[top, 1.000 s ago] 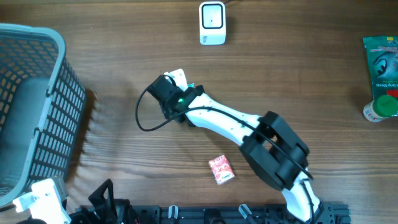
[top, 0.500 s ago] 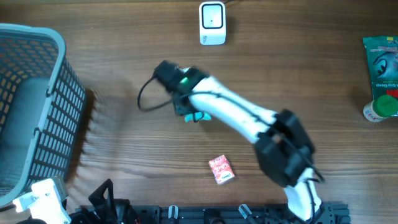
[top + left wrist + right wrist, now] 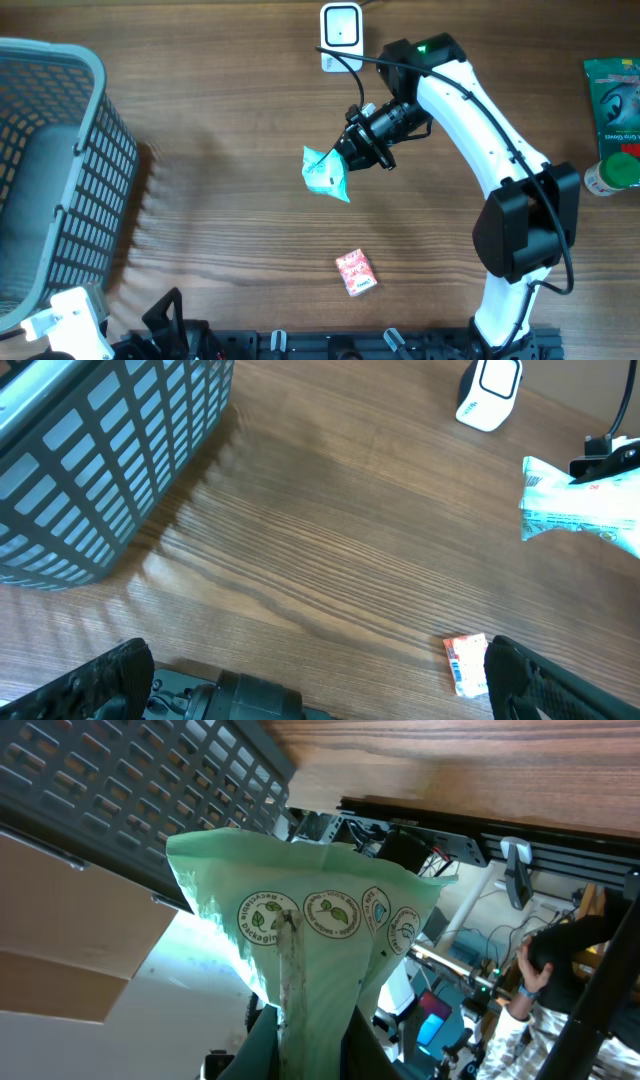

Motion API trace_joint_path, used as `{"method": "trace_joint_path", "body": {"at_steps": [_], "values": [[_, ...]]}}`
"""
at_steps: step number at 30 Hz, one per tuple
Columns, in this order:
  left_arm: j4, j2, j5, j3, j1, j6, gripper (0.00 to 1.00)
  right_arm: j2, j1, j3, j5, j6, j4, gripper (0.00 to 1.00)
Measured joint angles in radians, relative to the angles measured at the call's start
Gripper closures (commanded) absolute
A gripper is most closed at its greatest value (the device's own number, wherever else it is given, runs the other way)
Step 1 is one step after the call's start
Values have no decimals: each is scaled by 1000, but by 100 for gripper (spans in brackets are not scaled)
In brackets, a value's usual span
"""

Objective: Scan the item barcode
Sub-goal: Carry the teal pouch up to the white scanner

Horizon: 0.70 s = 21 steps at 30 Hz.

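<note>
Right end effector, pinched shut, holds a pale green packet near the scanner.

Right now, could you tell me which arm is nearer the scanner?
Right. The right arm holds the green packet near the scanner; the left arm sits far off at the near table edge.

Table, wood-grain: 1.
Grey mesh basket: 1, at the table's left edge.
White scanner: 1, at the far edge.
Pale green pouch: 1, off the surface, hanging from the right gripper.
Small red packet: 1, near the near edge.
Green printed bag: 1, at the right edge.
Green-capped container: 1, at the right edge, just beside the bag.
Arms: 2, left arm and right arm.
Grippers: 2, counting the left gripper; 2 fingers each.
</note>
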Motion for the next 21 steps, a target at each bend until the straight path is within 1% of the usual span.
{"method": "trace_joint_path", "body": {"at_steps": [2, 5, 7, 8, 10, 11, 12, 14, 16, 17, 18, 19, 21], "values": [[0, 0, 0, 0, 0, 0, 0, 0, 1, 0, 32, 4, 4, 96], [0, 0, 0, 0, 0, 0, 0, 0, 4, 0, 253, 8, 55, 96], [0, 0, 0, 0, 0, 0, 0, 0, 3, 0, 346, 7, 57, 96], [0, 0, 0, 0, 0, 0, 0, 0, 3, -1, 356, -17, 92, 96], [0, 0, 0, 0, 0, 0, 0, 0, 5, -3, 324, -98, 163, 96], [0, 0, 0, 0, 0, 0, 0, 0, 8, -4, 313, -160, 208, 96], [0, 0, 0, 0, 0, 0, 0, 0, 14, -6, 340, -251, 280, 96], [-1, 0, 0, 0, 0, 0, 0, 0, 32, -14, 494, -382, 436, 96], [0, 0, 0, 0, 0, 0, 0, -1, 43, -48, 621, -433, 560, 96], [0, 0, 0, 0, 0, 0, 0, 0, 48, -82, 649, -458, 638, 96], [1, 0, 0, 0, 0, 0, 0, 1, 51, -119, 611, -506, 714, 96], [0, 0, 0, 0, 0, 0, 0, 3, 52, -159, 470, -576, 838, 96], [0, 0, 0, 0, 0, 0, 0, 3, 58, -221, 208, -654, 1033, 96]]}}
